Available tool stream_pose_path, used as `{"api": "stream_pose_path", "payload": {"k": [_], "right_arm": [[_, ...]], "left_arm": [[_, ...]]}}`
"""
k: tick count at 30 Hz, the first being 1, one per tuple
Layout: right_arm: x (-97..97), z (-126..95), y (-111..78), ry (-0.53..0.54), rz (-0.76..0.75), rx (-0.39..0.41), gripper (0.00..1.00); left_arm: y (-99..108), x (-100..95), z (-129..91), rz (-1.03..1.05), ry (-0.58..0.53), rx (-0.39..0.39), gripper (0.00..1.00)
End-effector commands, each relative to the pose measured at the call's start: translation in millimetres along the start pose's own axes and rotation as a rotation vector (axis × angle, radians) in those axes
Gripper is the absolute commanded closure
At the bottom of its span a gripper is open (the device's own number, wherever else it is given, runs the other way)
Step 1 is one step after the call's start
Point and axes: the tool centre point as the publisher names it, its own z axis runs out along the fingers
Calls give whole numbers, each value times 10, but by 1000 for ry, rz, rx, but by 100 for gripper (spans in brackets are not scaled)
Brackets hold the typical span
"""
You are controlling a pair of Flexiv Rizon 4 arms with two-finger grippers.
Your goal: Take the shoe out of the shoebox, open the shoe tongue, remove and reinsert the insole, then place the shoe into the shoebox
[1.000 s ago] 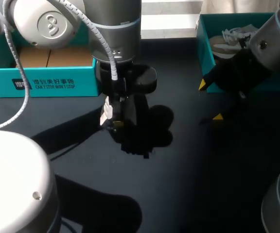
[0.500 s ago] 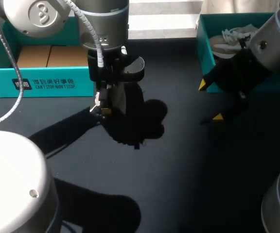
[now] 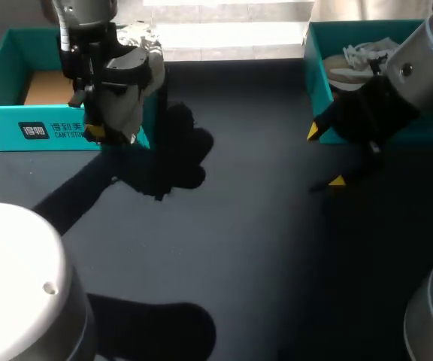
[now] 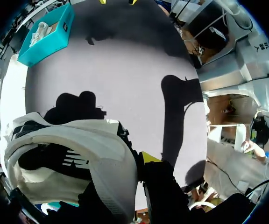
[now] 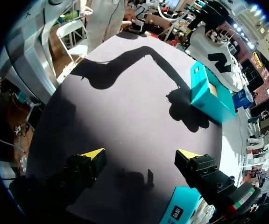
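Dark matte worktop fills most of the head view, bare across its middle apart from the shadows of the arms. Two arms come next: the left arm comes down at the far left corner, and the right arm enters from the far right. A teal shoebox sits open at the far left with its brown cardboard floor showing. A second teal box stands at the far right, well apart from the first, holding crumpled white packing. The shoe, white with black markings on its side, hangs in the left tool over the end of the shoebox nearest the middle of the worktop. The right wrist view shows it raised above the box's rim, though I cannot tell whether the sole touches the rim. In the left wrist view the shoe presses against the one finger with a visible yellow tip; the other finger is hidden behind the shoe, so the tool is clamped on it. The right tool hangs just beside the second box, over bare worktop, its fingers spread wide with nothing between them.
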Motion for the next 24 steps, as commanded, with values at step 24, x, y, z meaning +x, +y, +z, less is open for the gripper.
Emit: {"api": "stream_pose_path", "payload": {"k": [24], "right_arm": [[-5, 9, 3, 1, 0, 2, 0]], "left_arm": [[1658, -338, -179, -92, -8, 103, 100]]}}
